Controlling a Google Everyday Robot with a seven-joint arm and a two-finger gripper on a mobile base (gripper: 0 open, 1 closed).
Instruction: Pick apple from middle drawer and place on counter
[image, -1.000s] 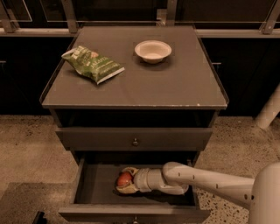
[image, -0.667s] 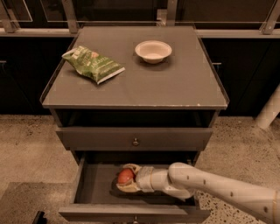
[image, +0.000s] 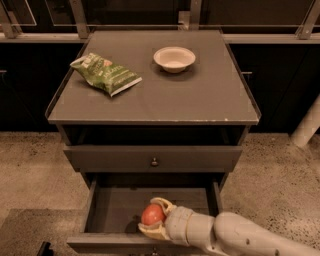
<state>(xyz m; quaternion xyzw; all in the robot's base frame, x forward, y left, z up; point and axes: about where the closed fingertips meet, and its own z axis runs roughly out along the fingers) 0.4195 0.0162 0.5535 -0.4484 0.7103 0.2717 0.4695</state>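
Note:
The red-orange apple is between the pale fingers of my gripper, which is shut on it. The gripper holds the apple just above the floor of the open middle drawer, near the drawer's front wall. My arm reaches in from the lower right. The counter is the flat grey-brown top of the cabinet, above the closed knobbed drawer front.
A green snack bag lies on the counter's left back part. A white bowl stands at the back centre. A pale post stands at the right. Speckled floor surrounds the cabinet.
The gripper has lifted the apple a little and drawn it toward the drawer's front. The arm has shifted lower in the view.

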